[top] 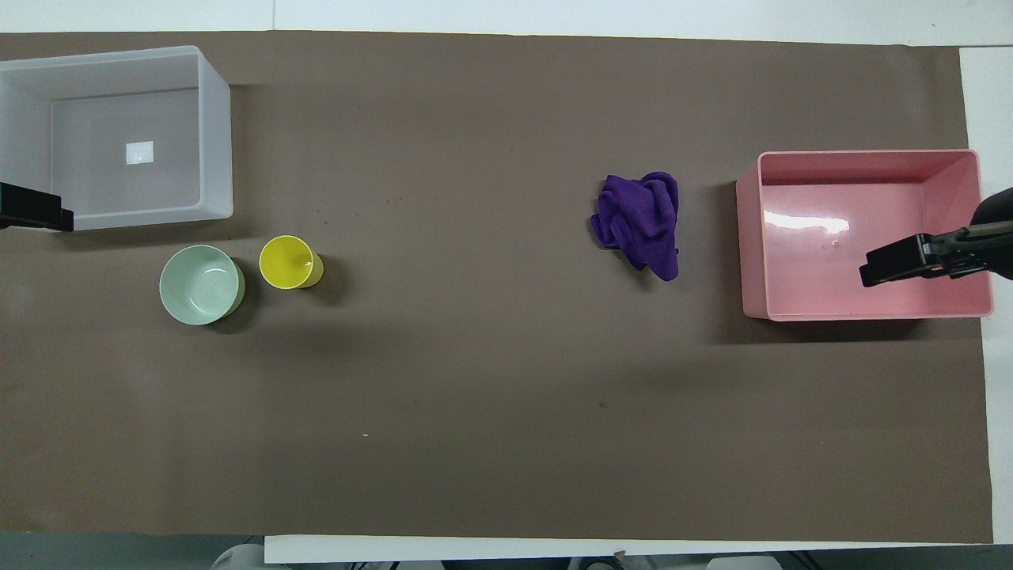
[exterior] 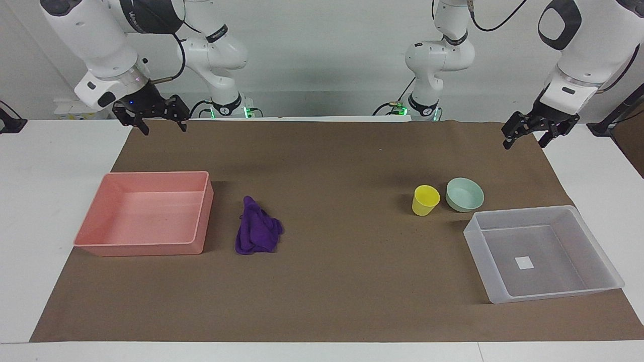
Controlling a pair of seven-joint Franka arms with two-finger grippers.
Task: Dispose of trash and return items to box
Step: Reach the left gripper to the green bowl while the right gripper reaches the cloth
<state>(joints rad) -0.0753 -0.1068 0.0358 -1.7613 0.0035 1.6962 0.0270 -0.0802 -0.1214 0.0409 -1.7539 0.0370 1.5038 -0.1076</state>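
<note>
The right gripper (exterior: 160, 122) hangs raised at the edge of the brown paper mat (exterior: 327, 281) nearest the robots, at the right arm's end of the table, its fingers spread apart and holding nothing. The left gripper (exterior: 534, 136) hangs likewise at the left arm's end, fingers parted and empty. Both arms seem to wait, up and out of the way so the work area lies open to them.

Out from the right gripper lies the opaque pink tray (exterior: 201, 211), which I judge to be the place for trash. Just beside it, toward the middle of the table, lies the purple cloth wad (exterior: 257, 232), apart from the tray wall and within that arm's easy reach.

Out from the left gripper stand the mint-green bowl (exterior: 464, 194) and, just beside it, the yellow cup (exterior: 425, 200), both upright with mouths up. They are nearer to the robots than the translucent box (exterior: 478, 236), which holds only a white sticker (exterior: 524, 262) on its floor. Nothing is sorted yet; the layout gives each arm its own side.
</note>
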